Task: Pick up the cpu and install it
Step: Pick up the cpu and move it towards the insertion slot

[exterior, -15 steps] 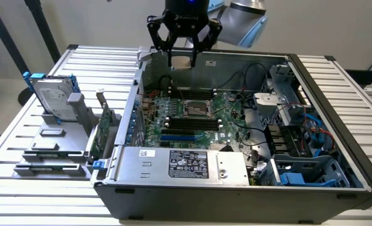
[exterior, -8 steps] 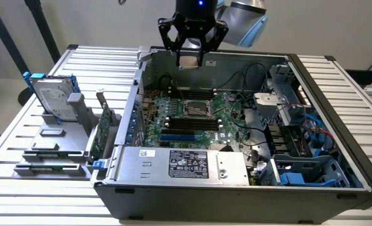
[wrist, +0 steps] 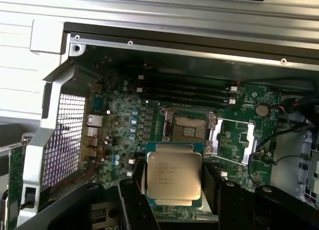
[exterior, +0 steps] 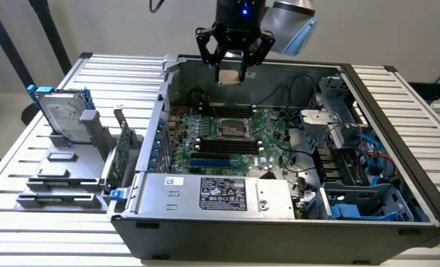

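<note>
**Silver chip gripped over the board: slip and misalignment are the hazards**

Silver-topped and green-rimmed, the cpu is clamped by two opposite edges between the dark fingers of the gripper. The jaws are set wide, closed only as far as the chip's width. The chip is held flat beneath the hand, high above the motherboard in the open case. The socket is seen below the hand and a little ahead of it, well apart from the chip.

Only thin edges are gripped, so a slip is judged possible, and the socket contacts could be damaged by a dropped or tilted chip. A small twist against the socket could cause it to be seated crookedly. Whether the two are square cannot be told.
</note>
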Motion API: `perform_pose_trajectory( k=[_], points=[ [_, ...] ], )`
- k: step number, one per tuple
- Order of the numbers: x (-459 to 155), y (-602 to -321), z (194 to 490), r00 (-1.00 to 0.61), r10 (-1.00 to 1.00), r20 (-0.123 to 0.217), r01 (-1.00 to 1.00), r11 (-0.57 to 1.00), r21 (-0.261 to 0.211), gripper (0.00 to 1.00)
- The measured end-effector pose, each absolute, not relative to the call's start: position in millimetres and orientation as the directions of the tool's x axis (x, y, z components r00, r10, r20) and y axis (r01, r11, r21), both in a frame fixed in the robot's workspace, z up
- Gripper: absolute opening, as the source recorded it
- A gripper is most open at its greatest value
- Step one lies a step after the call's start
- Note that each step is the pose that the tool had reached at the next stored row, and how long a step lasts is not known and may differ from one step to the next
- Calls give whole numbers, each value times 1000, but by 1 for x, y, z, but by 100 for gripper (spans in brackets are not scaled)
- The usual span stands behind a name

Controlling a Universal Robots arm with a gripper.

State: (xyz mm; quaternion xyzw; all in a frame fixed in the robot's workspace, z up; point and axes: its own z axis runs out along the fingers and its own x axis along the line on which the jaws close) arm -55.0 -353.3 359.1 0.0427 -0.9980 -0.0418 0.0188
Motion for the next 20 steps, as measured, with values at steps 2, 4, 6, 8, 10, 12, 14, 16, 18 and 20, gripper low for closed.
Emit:
perform_pose_trajectory(
  k=[2,4,6,8,10,12,14,16,18,20],
  points=[
    [-52,-353,355,-997,-74,34,-71,994,85,55],
    [-49,-353,352,-998,-61,35,-58,995,85,55],
    [-46,-353,348,-998,-47,35,-44,995,85,55],
    [-43,-353,345,-999,-35,36,-32,996,85,55],
    [-41,-353,341,-999,-27,37,-24,996,85,55],
    [-39,-351,337,-999,-23,37,-20,996,85,55],
    [-38,-350,334,-999,-19,38,-16,996,85,55],
    [-36,-347,330,-999,-16,38,-13,996,86,55],
    [-35,-345,326,-999,-14,39,-10,996,85,55],
    [-34,-343,323,-999,-11,39,-8,996,85,55]
  ],
)
